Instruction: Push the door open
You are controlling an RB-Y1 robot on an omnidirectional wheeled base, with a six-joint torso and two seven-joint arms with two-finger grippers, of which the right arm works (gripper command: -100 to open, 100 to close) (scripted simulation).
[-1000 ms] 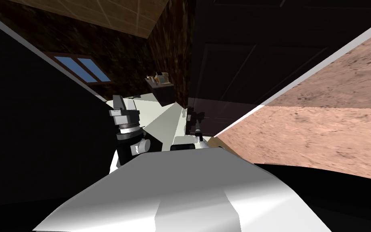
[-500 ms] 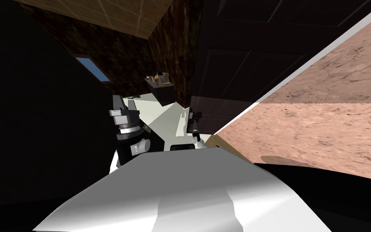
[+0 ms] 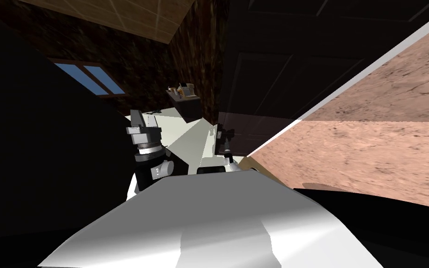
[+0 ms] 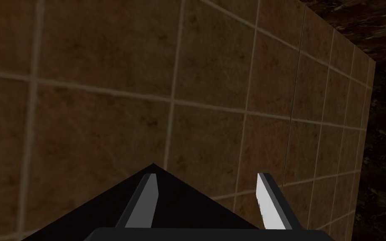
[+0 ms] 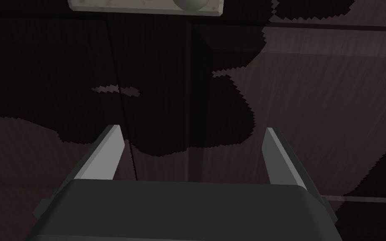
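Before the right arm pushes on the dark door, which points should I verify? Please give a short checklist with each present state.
1. Right gripper points at the door: ok, the dark panel is straight ahead.
2. Right fingers open, holding nothing: ok.
3. Fingertips touching the door: cannot tell.
4. Handle plate clear of the fingers: ok, it lies beyond them.
5. Left gripper away from the door: ok, open, raised at my left.

The left end effector, a dark box with two thin light grey blade fingers, stands with fingers parted, its thick grey-and-white left forearm raised at 11 o'clock. The matching right end effector, spread wider, reaches toward 12 o'clock on the slim right arm.
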